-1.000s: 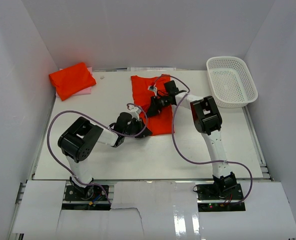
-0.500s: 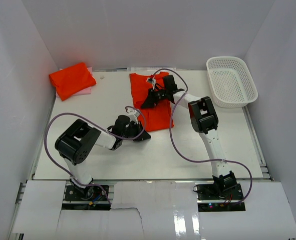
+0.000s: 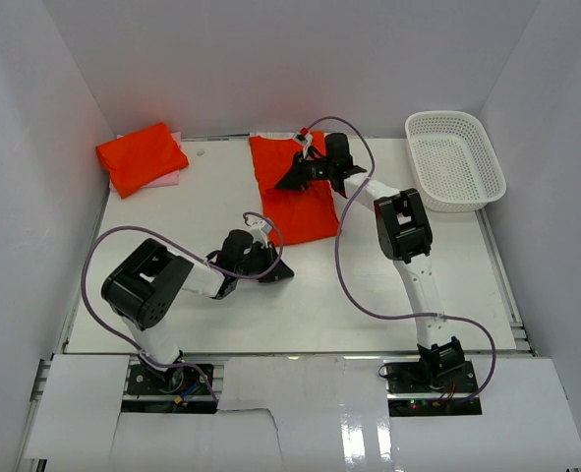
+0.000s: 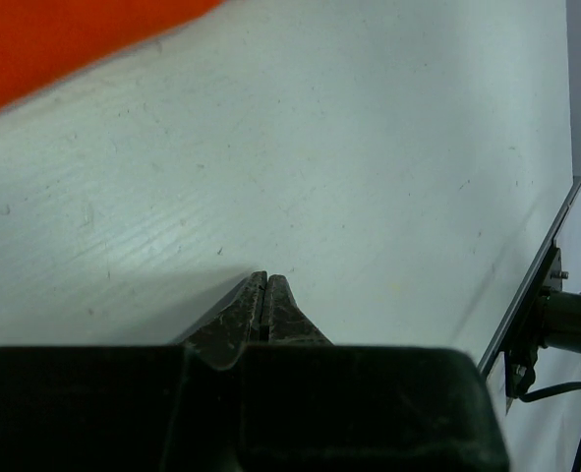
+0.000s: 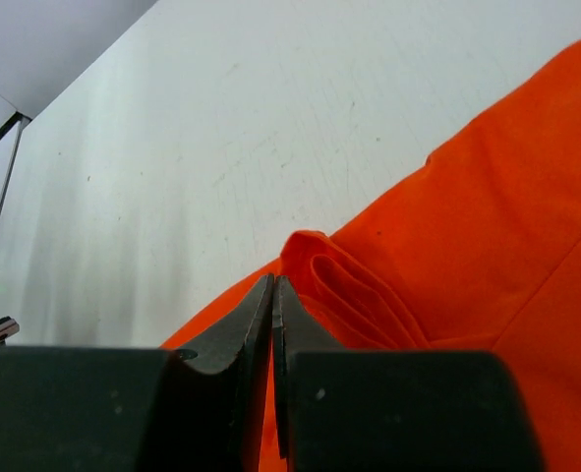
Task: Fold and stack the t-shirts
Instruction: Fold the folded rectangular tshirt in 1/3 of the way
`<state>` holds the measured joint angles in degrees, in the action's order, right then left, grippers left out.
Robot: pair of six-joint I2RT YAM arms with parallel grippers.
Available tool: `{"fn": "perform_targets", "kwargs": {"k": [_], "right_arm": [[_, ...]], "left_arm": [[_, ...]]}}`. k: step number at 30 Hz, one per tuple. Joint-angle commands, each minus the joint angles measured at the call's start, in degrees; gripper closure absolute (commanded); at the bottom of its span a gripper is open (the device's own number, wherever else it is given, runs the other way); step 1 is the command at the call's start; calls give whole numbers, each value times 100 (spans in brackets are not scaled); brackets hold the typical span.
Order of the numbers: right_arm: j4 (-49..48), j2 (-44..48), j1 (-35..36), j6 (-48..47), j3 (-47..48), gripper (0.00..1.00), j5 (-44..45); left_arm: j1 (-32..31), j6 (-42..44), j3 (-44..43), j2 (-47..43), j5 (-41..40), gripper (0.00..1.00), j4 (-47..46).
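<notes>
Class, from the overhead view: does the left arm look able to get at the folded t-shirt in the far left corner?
Probably yes: only bare table lies between the left gripper and the folded t-shirt; the right gripper is off on the other t-shirt.

The left arm (image 3: 138, 290) and right arm (image 3: 420, 280) each have white tubular links and chunky black joint housings. Thin purple-grey cables (image 3: 335, 261) loop loosely beside both. The left end effector (image 4: 267, 285) and right end effector (image 5: 273, 287) are black, each with 2 wedge-shaped fingers.
</notes>
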<state>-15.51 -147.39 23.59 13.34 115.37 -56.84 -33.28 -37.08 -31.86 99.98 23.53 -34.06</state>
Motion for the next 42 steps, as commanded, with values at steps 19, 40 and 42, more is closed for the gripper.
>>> {"fn": "perform_targets", "kwargs": {"k": [19, 40, 42], "right_arm": [[-575, 1134, -206, 89, -603, 92, -222], [90, 905, -241, -260, -331, 85, 66], [442, 1010, -355, -473, -366, 64, 173]], "left_arm": [[-38, 474, -770, -1341, -946, 96, 2369], [1155, 420, -2235, -394, -1079, 93, 3202], [1253, 657, -2822, -25, -1131, 85, 3615]]}}
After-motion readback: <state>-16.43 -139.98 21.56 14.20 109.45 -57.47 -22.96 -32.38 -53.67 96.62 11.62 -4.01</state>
